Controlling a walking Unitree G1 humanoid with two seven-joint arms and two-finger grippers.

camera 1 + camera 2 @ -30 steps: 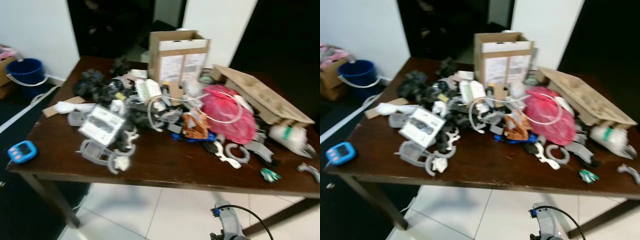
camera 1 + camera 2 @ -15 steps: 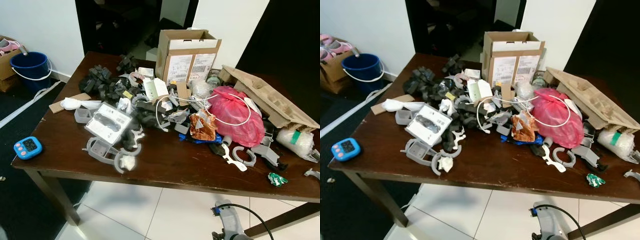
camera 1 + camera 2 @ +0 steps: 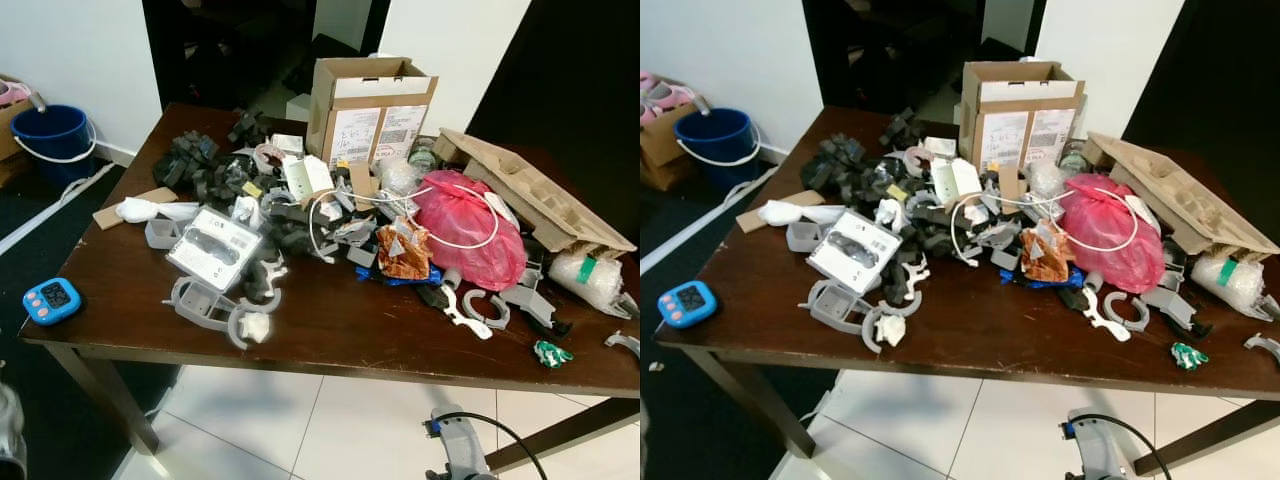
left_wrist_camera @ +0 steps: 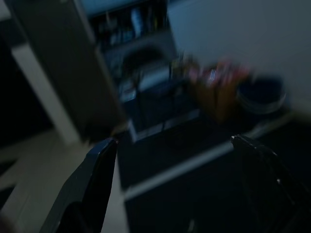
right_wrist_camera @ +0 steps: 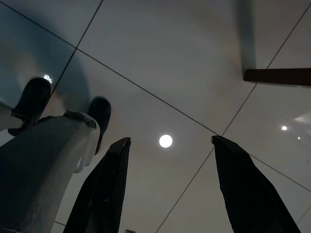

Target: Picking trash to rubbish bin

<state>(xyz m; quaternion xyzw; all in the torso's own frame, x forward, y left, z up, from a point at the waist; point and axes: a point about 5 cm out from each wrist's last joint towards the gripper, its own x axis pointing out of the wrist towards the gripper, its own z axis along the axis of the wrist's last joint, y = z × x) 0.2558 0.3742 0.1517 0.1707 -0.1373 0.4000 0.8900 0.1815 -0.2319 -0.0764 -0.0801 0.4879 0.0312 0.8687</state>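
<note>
Trash heap (image 3: 330,215) of grey plastic scraps, red plastic bag (image 3: 465,228) and cardboard box (image 3: 368,105) sits untouched mid dark wooden desk (image 3: 330,330), blue bucket (image 3: 52,138) on floor past its left edge; left claw (image 4: 170,150), right claw (image 5: 167,160) hang wide, empty, nothing binned.

Labels on the cardboard box (image 3: 368,108) are unreadable.

Dark glossy wood table (image 3: 330,330); brown cardboard box (image 3: 368,105); shiny pink plastic bag (image 3: 468,235); glossy floor tiles (image 5: 184,63).
</note>
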